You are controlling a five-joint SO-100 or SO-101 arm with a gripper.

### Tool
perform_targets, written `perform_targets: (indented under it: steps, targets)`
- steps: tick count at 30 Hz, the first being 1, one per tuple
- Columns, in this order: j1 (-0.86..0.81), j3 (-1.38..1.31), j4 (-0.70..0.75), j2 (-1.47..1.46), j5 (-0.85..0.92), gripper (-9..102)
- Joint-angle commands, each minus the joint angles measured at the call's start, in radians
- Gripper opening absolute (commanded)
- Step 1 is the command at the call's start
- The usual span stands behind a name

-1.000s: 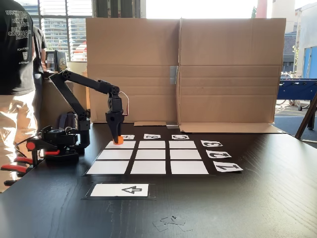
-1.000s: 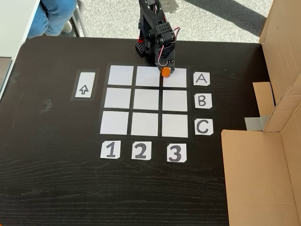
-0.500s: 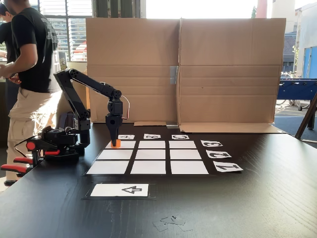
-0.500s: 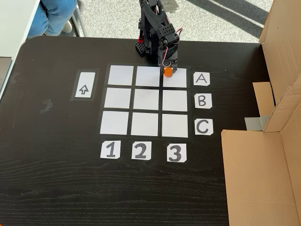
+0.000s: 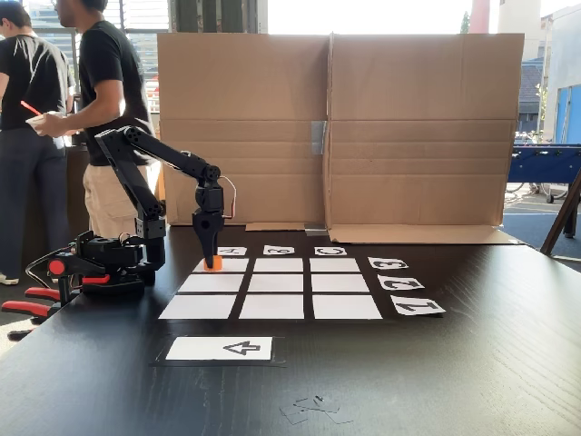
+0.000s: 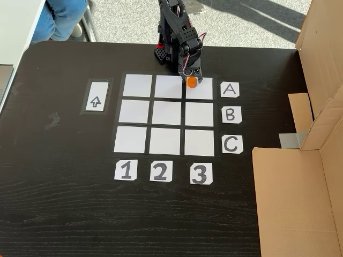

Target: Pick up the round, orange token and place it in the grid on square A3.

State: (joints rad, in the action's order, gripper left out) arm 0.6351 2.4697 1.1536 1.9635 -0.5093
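Observation:
The small orange token [image 6: 191, 81] sits low on the near-arm corner of square A3 [image 6: 201, 91], the grid [image 6: 166, 113] cell beside label A and in line with label 3. My black gripper [image 6: 192, 76] points straight down on it, fingers opening around its top. In the side-on fixed view the token [image 5: 211, 265] shows at the fingertips of the gripper [image 5: 211, 261], touching or just above the white cell [image 5: 227, 265] at the grid's [image 5: 272, 306] far left.
A white card with a black arrow [image 5: 221, 348] lies in front of the grid. Cardboard walls [image 5: 336, 127] stand behind the table. The arm base and red clamps [image 5: 27, 304] sit at the left edge. Two people [image 5: 109, 109] stand behind the arm.
The gripper has lowered the token from just above the cell down to the A3 paper and shifted slightly toward the arm base. The people behind have walked across.

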Motion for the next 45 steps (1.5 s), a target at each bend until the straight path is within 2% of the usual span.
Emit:
perform_targets:
  steps: [1, 12, 25, 31, 35, 39, 45]
  targets:
    - [-0.026, 0.014, -0.017, 0.041, -0.002, 41]
    - [-0.112, 0.032, -0.018, 0.201, -0.014, 49]
    - [-0.391, -0.018, -0.038, 0.456, -0.109, 50]
    - [-0.531, -0.057, -0.227, 0.555, -0.351, 49]
    - [-0.635, -0.08, -0.232, 0.624, -0.44, 49]
    - [-0.813, -0.087, -0.252, 0.703, -0.459, 42]
    - [-1.137, -0.129, -0.307, 0.75, -0.558, 16]
